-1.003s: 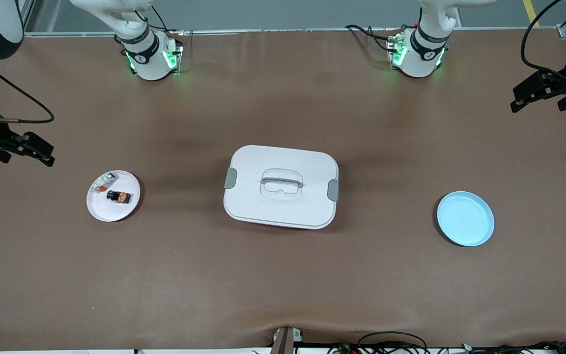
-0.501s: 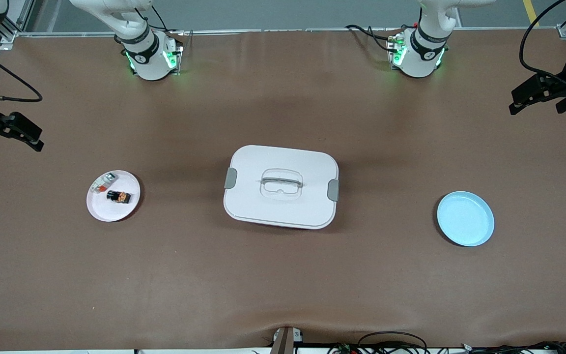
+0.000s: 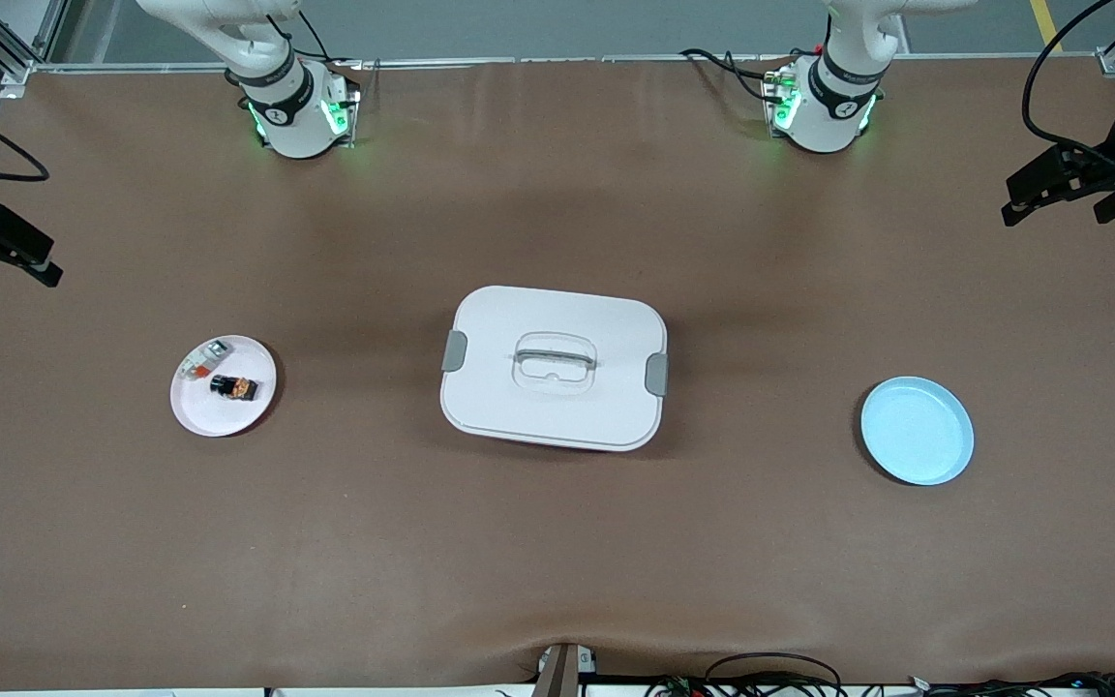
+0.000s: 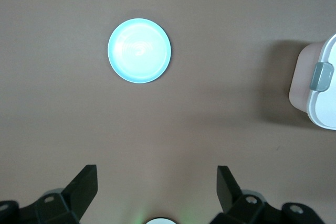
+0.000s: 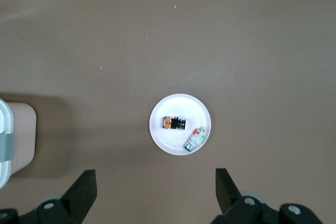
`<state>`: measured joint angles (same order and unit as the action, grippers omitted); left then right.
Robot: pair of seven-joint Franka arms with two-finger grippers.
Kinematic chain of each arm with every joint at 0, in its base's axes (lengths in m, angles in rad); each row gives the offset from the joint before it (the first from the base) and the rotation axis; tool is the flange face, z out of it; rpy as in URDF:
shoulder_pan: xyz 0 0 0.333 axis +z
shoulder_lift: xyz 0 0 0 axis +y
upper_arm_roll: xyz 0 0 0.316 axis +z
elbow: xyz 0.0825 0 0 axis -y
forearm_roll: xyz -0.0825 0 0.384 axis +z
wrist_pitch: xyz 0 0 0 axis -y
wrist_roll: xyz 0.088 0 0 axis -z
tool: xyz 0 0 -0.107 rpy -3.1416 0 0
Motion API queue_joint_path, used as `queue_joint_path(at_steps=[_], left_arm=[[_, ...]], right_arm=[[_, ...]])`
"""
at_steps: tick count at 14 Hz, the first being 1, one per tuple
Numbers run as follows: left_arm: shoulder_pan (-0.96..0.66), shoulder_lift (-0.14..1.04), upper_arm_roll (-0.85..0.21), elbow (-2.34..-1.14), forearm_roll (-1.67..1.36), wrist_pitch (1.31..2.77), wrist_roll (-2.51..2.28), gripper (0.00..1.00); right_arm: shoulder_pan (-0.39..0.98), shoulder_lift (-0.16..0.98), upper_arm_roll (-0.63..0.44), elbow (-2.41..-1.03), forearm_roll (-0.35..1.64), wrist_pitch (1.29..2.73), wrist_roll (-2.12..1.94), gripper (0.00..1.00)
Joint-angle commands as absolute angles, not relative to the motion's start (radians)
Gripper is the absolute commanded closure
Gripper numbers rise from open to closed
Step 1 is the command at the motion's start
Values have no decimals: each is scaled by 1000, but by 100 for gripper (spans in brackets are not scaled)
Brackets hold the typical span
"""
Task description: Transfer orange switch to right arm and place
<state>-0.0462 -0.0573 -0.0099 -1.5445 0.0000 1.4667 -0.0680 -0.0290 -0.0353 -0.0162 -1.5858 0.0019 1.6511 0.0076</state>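
Drifting outward since a second ago, the right gripper (image 3: 1,247) is now hanging over the table's edge at the right arm's end, higher and farther from the white plate (image 3: 192,411) than it was; its fingers are standing wide apart and carrying nothing. The left gripper (image 3: 1051,184) is hardly shifting at all, waiting over the left arm's end of the table, its fingers spread too, with the blue plate (image 3: 916,431) lying bare beneath its camera.

The orange switch (image 3: 235,387) is lying on the white plate toward the right arm's end, beside a small white-and-red part (image 3: 199,360). Between the two plates the lidded white box (image 3: 554,368) is sitting shut.

With the switch already resting on the right arm's plate and the right arm pulling clear, this is looking to me like a job at its close, though the same layout could also suit one about to start. Either way, I'd keep both arms high and well off the plates so nothing gets nudged.
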Motion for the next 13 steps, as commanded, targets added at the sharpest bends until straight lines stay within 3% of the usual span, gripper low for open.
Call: queue_joint_path(at_steps=[1, 13], left_arm=[[-46, -41, -11, -1529, -15, 1473, -52, 0], [-35, -94, -11, -1562, -15, 1471, -54, 0]], right_arm=[[-28, -32, -23, -1572, 25, 1615, -3, 0], [-28, -29, -25, -1539, 14, 1614, 2, 0]])
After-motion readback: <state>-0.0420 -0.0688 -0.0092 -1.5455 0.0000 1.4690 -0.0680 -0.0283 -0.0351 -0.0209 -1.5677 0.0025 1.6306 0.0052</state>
